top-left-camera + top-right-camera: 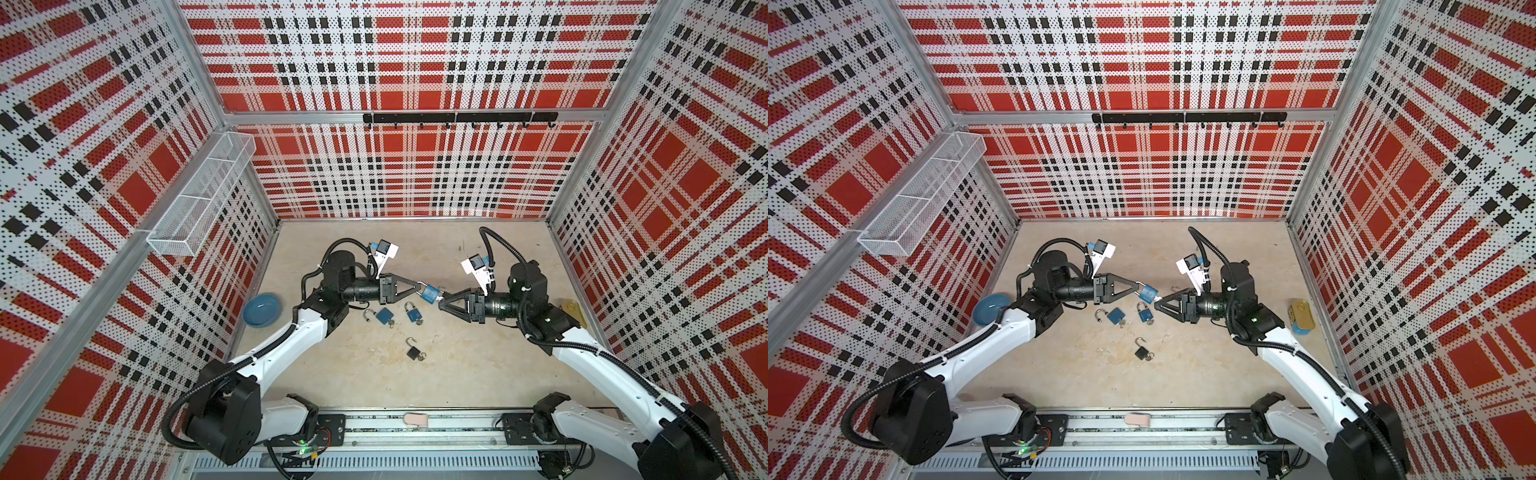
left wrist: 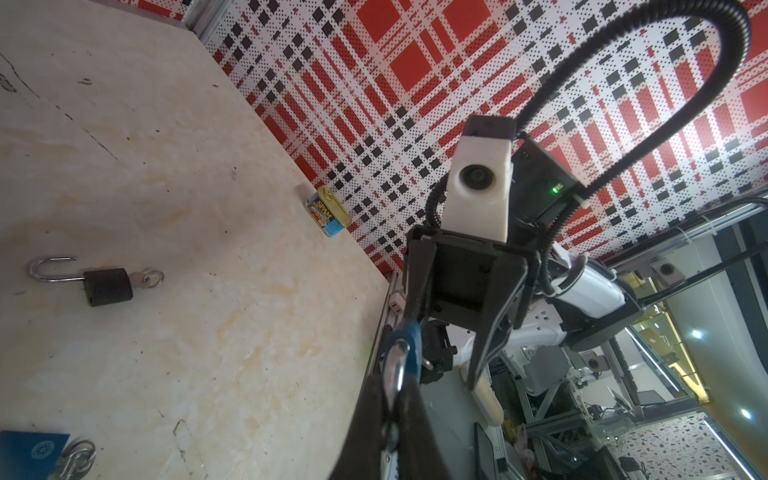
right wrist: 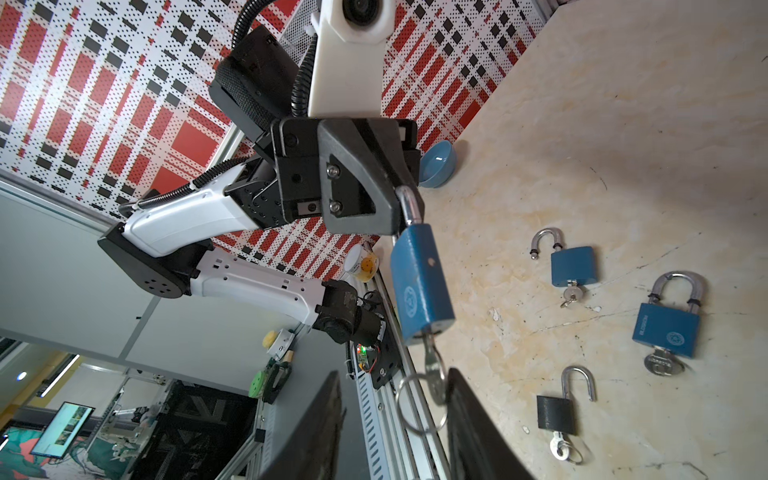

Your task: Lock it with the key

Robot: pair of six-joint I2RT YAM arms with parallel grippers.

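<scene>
A blue padlock (image 1: 430, 293) (image 1: 1147, 293) (image 3: 419, 286) hangs above the table between the two arms. My left gripper (image 1: 419, 286) (image 1: 1136, 289) (image 2: 395, 374) is shut on its steel shackle (image 2: 392, 365). The key (image 3: 434, 370) sticks out of the lock's underside and carries a wire ring (image 3: 419, 403). My right gripper (image 1: 441, 301) (image 1: 1158, 303) (image 3: 395, 386) is open around the key and ring. The key lies close to one finger (image 3: 461, 399), and the other finger stands well apart from it.
On the table lie a blue padlock with its shackle open (image 1: 384, 316) (image 3: 573, 266), another blue padlock (image 1: 413, 313) (image 3: 667, 328) and a black open one (image 1: 414, 352) (image 2: 108, 286), each with a key in it. A blue bowl (image 1: 262, 309) sits left, a Spam can (image 1: 1302, 316) right.
</scene>
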